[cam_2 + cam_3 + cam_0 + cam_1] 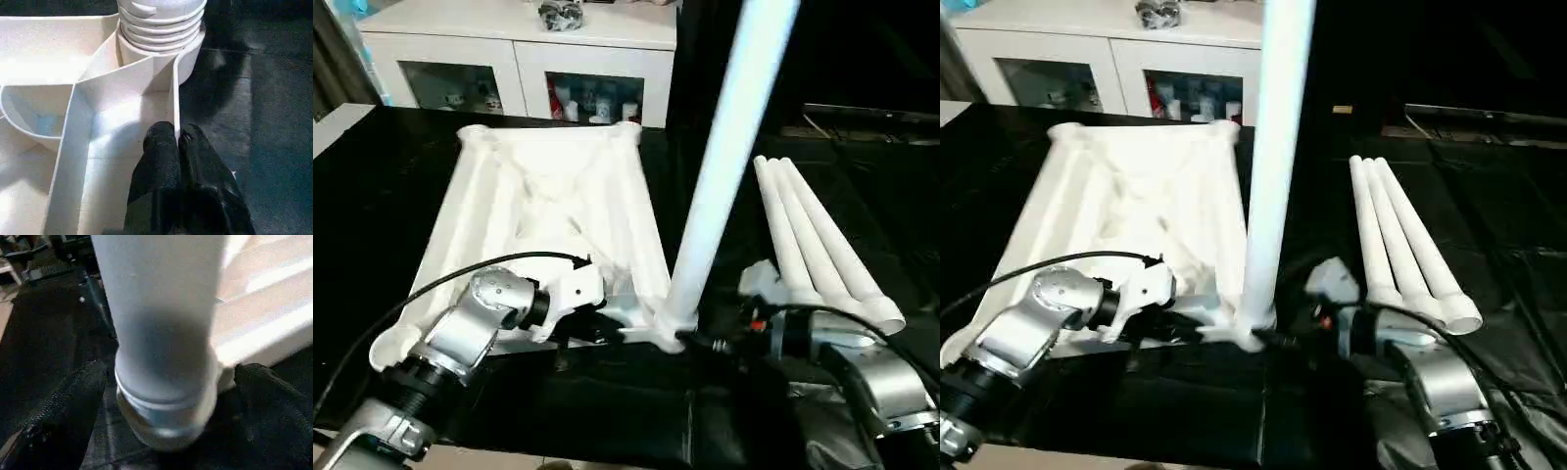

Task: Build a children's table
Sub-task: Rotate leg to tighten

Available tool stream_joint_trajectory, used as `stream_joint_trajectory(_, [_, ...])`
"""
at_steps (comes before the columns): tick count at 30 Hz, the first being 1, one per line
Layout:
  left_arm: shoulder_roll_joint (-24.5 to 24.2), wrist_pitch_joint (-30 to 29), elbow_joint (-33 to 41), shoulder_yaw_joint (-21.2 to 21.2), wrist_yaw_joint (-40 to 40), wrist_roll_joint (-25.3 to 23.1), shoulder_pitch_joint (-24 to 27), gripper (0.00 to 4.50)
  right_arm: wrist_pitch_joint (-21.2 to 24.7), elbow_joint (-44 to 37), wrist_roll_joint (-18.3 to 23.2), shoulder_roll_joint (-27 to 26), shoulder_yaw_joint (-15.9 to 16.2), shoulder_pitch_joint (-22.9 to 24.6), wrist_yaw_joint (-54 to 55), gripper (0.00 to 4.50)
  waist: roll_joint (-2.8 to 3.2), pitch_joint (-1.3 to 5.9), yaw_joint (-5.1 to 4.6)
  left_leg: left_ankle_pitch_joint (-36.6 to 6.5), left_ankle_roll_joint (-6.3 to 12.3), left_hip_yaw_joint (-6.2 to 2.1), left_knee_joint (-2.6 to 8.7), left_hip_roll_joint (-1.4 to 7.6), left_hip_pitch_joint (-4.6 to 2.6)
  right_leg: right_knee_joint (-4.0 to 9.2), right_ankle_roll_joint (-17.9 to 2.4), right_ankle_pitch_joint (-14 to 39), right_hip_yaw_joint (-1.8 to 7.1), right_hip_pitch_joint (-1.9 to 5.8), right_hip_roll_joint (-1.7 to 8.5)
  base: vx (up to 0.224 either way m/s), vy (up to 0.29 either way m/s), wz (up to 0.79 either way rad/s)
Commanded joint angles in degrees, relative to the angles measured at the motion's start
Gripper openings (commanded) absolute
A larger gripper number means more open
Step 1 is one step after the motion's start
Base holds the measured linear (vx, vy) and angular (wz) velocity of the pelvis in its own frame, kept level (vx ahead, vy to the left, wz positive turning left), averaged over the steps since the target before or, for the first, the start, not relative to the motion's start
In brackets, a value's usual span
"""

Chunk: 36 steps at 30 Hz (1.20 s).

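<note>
The children's table top (548,196) lies upside down on the black surface, ribbed underside up. One white leg (724,147) stands upright in the near right corner socket (161,44). My left gripper (177,134) is shut on the top's thin rim wall just beside that socket, one finger (159,147) on each side of the wall. Around the base of the upright leg (164,333) is my right gripper (168,372), open, with a black finger (274,396) standing off on either side. Three more legs (818,245) lie side by side on the right.
A white cabinet (519,59) with glass doors stands behind the black work surface (372,196). Black cables run along both silver forearms. The loose legs lie close to my right forearm (871,372).
</note>
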<state>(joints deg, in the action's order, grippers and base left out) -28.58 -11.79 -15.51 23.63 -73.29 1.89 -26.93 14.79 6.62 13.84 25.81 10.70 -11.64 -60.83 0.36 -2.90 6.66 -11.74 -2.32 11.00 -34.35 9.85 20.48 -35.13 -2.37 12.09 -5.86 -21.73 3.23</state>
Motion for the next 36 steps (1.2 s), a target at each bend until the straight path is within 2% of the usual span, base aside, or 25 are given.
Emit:
stream_joint_trajectory(1, [0.3,1.5,0.5,2.2,-3.0,-0.2,-0.9,0.00,-0.7,-0.1,-0.4,-0.1,0.4,-1.5,-0.9,4.45,0.17,3.52,-0.10,-6.5,3.15,-2.16,3.87,4.47,-0.49,4.37,-9.9,8.9,4.29,2.74,6.62,0.000,0.000,0.00])
stream_joint_trajectory(4, [0.2,1.8,0.7,2.6,-3.8,-0.1,-0.8,0.00,-0.5,0.4,0.0,-0.4,0.8,-2.3,-1.4,4.45,0.15,3.54,-0.10,-6.2,3.20,-2.13,3.84,4.48,-0.46,4.21,-10.2,7.9,4.32,2.75,6.58,0.000,0.000,0.00])
stream_joint_trajectory(6, [0.2,2.0,0.7,2.7,-4.1,-0.1,-0.8,0.00,-0.6,0.7,0.2,-0.4,1.0,-2.5,-1.7,4.11,0.16,3.54,-0.09,-6.1,3.23,-2.14,3.85,4.49,-0.42,4.17,-10.3,7.7,4.31,2.79,6.58,0.000,0.000,0.00])
stream_joint_trajectory(7, [0.1,2.1,0.7,2.9,-4.4,-0.1,-0.9,0.00,-0.9,0.8,0.3,-0.2,1.3,-2.7,-2.3,4.08,-0.05,3.57,-0.05,-5.8,3.38,-2.12,3.83,4.45,-0.38,4.09,-10.3,7.5,4.29,2.83,6.59,0.000,0.000,0.00])
stream_joint_trajectory(8, [0.1,2.1,0.7,2.9,-4.4,-0.1,-0.9,0.00,-0.9,0.8,0.3,-0.2,1.3,-2.7,-2.3,4.08,0.01,3.58,-0.05,-5.8,3.43,-2.12,3.81,4.46,-0.38,4.10,-10.3,7.4,4.30,2.82,6.61,0.000,0.000,0.00])
stream_joint_trajectory(9, [0.1,2.2,0.6,2.9,-4.5,-0.1,-0.9,0.00,-0.9,0.9,0.3,-0.2,1.3,-2.8,-2.4,3.82,0.03,3.56,-0.08,-5.8,3.47,-2.10,3.79,4.47,-0.40,4.14,-10.3,7.5,4.30,2.78,6.59,0.000,0.000,0.00])
stream_joint_trajectory(12, [0.0,2.6,0.3,2.9,-4.6,-0.2,-0.9,0.00,-0.4,0.9,0.7,0.2,1.7,-2.7,-3.6,3.71,-0.02,3.56,-0.06,-5.8,3.52,-2.08,3.78,4.44,-0.37,4.16,-10.2,7.9,4.29,2.80,6.59,0.000,0.000,0.00])
stream_joint_trajectory(13, [-0.1,2.7,0.2,2.9,-4.7,-0.2,-0.9,0.00,-0.1,0.7,0.9,0.4,1.8,-2.5,-4.0,3.52,-0.10,3.58,-0.01,-5.6,3.65,-2.07,3.74,4.42,-0.34,4.16,-10.1,8.0,4.29,2.83,6.60,0.000,0.000,0.00])
stream_joint_trajectory(20, [0.0,2.8,0.1,3.0,-4.6,-0.3,-1.0,0.00,0.2,0.8,1.1,0.5,1.8,-2.4,-4.5,2.96,-0.01,3.59,-0.01,-5.6,3.61,-2.07,3.72,4.41,-0.39,4.23,-10.0,8.3,4.26,2.78,6.57,0.000,0.000,0.00])
stream_joint_trajectory(27, [0.8,0.6,-0.9,2.2,-1.9,-0.6,-1.1,0.00,1.7,1.1,0.4,-0.8,1.7,-1.7,-2.5,2.71,0.00,3.54,-0.08,-5.9,3.32,-2.09,3.79,4.43,-0.44,4.24,-10.0,8.6,4.26,2.78,6.54,0.000,0.000,0.00])
stream_joint_trajectory(30, [2.4,-2.3,-1.0,0.5,1.2,0.2,-1.2,0.00,2.5,1.4,0.0,-2.6,1.1,-1.5,1.0,2.70,0.12,3.10,-0.29,-8.7,2.31,-2.07,4.03,4.38,-0.68,4.98,-9.4,13.5,4.25,2.61,6.62,0.000,0.000,0.00])
stream_joint_trajectory(31, [4.8,-6.2,-0.9,-1.8,5.8,1.1,-1.7,0.00,4.9,1.7,0.0,-6.2,-0.2,-1.9,6.9,2.70,0.23,2.91,-0.57,-9.9,1.55,-2.13,4.18,4.30,-0.87,5.30,-8.9,16.3,4.23,2.55,6.60,0.000,0.000,0.00])
stream_joint_trajectory(33, [5.5,-7.3,-0.8,-2.5,7.4,1.3,-1.8,0.00,5.6,1.9,0.0,-7.4,-0.5,-2.1,8.8,2.69,0.17,3.02,-0.75,-11.3,0.57,-2.36,4.22,4.28,-1.08,5.62,-8.3,19.6,4.17,2.57,6.83,0.000,0.000,0.00])
stream_joint_trajectory(35, [8.9,-12.2,0.3,-5.2,13.9,1.8,-2.0,0.00,6.5,4.0,-1.0,-13.1,-1.5,-3.5,17.0,2.69,0.13,3.04,-1.22,-10.4,0.01,-2.53,4.45,4.41,-0.71,5.32,-8.2,18.1,4.17,2.68,6.73,0.000,0.000,0.00])
stream_joint_trajectory(36, [8.9,-12.2,0.3,-5.2,13.9,1.8,-2.0,0.00,6.5,4.0,-1.0,-13.1,-1.5,-3.5,17.0,2.69,0.09,3.08,-1.77,-10.6,-0.24,-2.55,4.39,4.30,-0.65,5.30,-8.6,17.7,4.13,2.65,6.74,0.000,0.000,0.00])
